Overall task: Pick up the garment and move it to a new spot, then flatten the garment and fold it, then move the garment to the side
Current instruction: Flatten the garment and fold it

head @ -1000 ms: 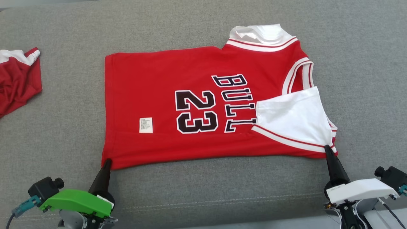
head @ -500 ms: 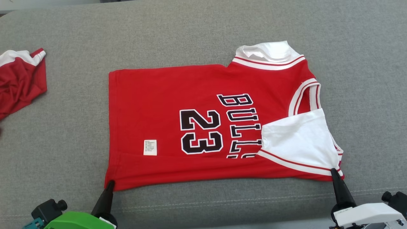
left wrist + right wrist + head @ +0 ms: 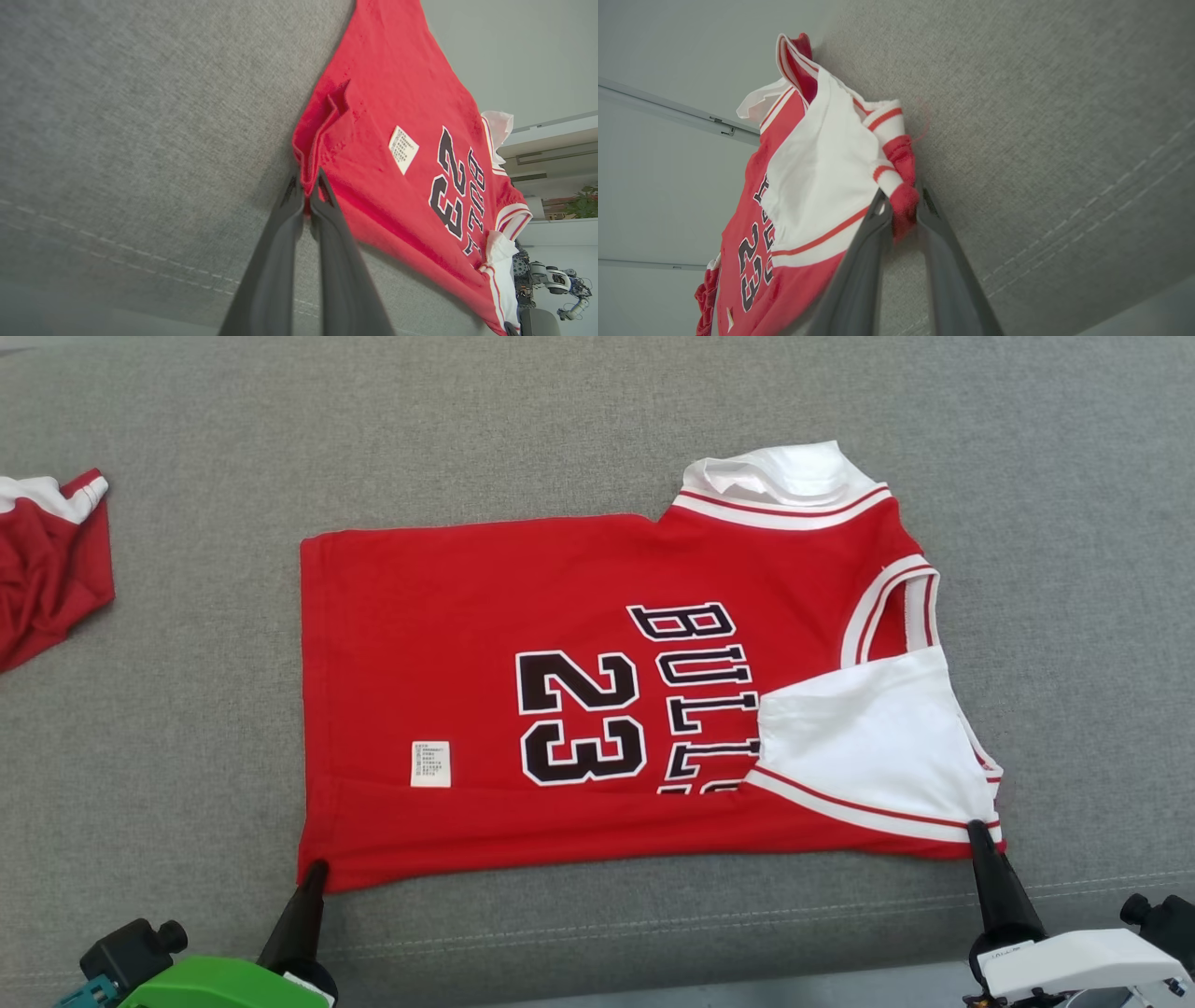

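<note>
Nearest the robot, the left gripper (image 3: 316, 873) sits at the lower left with its two dark fingers drawn narrow, pinching the near left corner of the garment (image 3: 448, 616). The left wrist view shows that gripper (image 3: 306, 192) with a small fold of red hem caught between the tips. At the lower right, the right gripper (image 3: 977, 831) is likewise closed on the near right corner. In the right wrist view, the right gripper (image 3: 903, 205) has a bunch of red and white trim squeezed between its fingers.

A stitched seam (image 3: 653, 919) runs across the grey sofa cushion (image 3: 597, 429) just behind both grippers, in front of the garment's near edge. The garment lies spread on the cushion, a red jersey turned sideways, its near edge doubled over in a low fold. A white label (image 3: 430, 763) sits just beyond that fold, then the black "23" and lettering. A white panel (image 3: 868, 737) is flipped over the near right part and covers the end of the lettering. At the far right, the white collar (image 3: 775, 476) sticks up slightly.

Well apart to the left, a second red cloth (image 3: 47, 569) lies crumpled at the picture's edge, with grey cushion between it and the jersey.
</note>
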Controlling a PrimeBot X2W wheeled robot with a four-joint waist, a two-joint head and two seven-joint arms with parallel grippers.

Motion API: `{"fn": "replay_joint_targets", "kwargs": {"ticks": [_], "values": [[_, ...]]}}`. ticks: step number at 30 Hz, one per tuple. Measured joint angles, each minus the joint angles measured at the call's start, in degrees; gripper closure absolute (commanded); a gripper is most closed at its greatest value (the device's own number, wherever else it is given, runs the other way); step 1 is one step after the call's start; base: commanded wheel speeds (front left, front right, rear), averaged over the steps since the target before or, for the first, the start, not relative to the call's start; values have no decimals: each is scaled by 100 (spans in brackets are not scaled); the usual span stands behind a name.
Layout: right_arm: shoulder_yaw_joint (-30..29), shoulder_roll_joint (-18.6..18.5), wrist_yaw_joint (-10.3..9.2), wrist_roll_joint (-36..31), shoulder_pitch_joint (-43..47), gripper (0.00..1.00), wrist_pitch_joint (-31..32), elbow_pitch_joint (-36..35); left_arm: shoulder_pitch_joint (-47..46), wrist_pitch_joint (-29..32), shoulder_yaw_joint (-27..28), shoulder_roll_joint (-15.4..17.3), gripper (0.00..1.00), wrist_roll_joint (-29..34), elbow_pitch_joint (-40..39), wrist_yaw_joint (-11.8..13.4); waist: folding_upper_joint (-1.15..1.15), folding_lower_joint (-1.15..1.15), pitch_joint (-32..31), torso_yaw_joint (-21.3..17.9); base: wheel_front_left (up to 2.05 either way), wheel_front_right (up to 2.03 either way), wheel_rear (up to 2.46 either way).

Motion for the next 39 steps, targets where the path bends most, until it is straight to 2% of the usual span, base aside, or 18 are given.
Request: {"fn": "replay_joint_targets", "kwargs": {"ticks": [1,2,3,7,10,16,20,25,29,30,33,36,39], "values": [[-5,1,-3,-10,-6,0,0,-15,0,10,-7,1,56,0,-5,5,0,0,5,-6,0,0,0],[-19,0,-8,-23,-10,0,-1,-18,2,19,-10,2,23,-1,-10,9,0,0,11,-11,0,0,0],[-34,-3,-8,-32,-12,0,-8,-23,2,34,-15,5,0,0,-18,33,0,0,15,-17,0,0,0],[-52,-58,-15,-104,-13,0,-9,-80,8,49,-24,18,0,0,-66,74,0,0,26,-27,0,0,0],[-88,-231,-77,-303,-14,0,-9,-138,9,82,-59,65,0,71,-127,110,0,0,34,-26,0,0,0],[-189,-766,-325,-1021,-202,0,-9,-435,-9,51,-93,524,0,627,-350,308,0,0,68,-33,0,0,0],[-107,-1227,-465,-1773,-770,0,-10,-775,-154,25,-73,889,0,1068,-658,328,0,0,157,-43,0,0,0],[213,-1355,-513,-2101,-1649,0,233,-1159,-917,209,-178,1213,0,1348,-1080,266,0,0,345,-46,0,0,0],[412,-1543,-522,-2377,-2227,0,521,-1262,-1456,375,-226,1318,0,1457,-1245,183,0,0,496,-32,0,0,0],[646,-1846,-563,-2884,-2694,0,773,-1276,-1790,513,-263,1374,0,1468,-1261,122,0,0,609,-16,0,0,0],[922,-2220,-553,-3404,-3353,0,1195,-1243,-2199,710,-367,1450,0,1504,-1205,91,0,0,795,12,0,0,0],[1093,-2295,-481,-3567,-3671,0,1462,-1166,-2442,820,-430,1481,0,1512,-1104,54,0,0,927,34,0,0,0],[1352,-2404,-307,-3797,-3982,0,1837,-1060,-2705,936,-536,1481,0,1511,-958,38,0,0,1125,73,0,0,0]]}}
